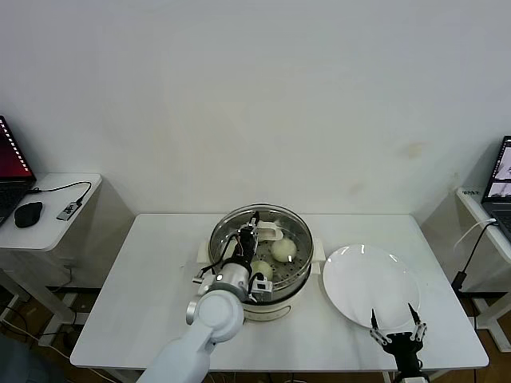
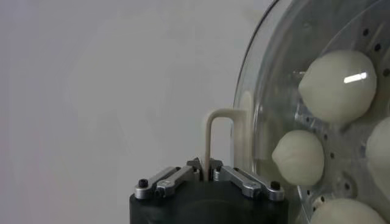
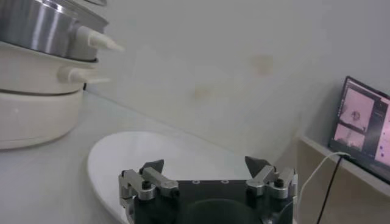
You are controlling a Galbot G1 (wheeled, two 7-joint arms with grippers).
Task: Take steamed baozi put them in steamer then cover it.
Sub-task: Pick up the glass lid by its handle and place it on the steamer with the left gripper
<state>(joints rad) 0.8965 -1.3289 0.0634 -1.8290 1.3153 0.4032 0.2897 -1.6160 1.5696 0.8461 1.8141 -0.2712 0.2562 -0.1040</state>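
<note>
The steamer (image 1: 259, 299) stands at the table's middle on its white base; it also shows in the right wrist view (image 3: 36, 27). Several cream-white baozi (image 2: 337, 85) lie on its perforated tray; two show clearly in the head view (image 1: 283, 249). The clear glass cover (image 2: 262, 122) lies over the pot. My left gripper (image 2: 206, 167) is shut on the cover's cream bar handle (image 2: 219, 131), above the pot (image 1: 249, 233). My right gripper (image 1: 397, 325) is open and empty at the table's front edge (image 3: 205, 164).
A flat white plate (image 1: 370, 283) lies right of the steamer, just beyond my right gripper (image 3: 158, 158). Side tables carry a laptop and mouse (image 1: 29, 213) at far left and another laptop (image 1: 499, 187) at far right.
</note>
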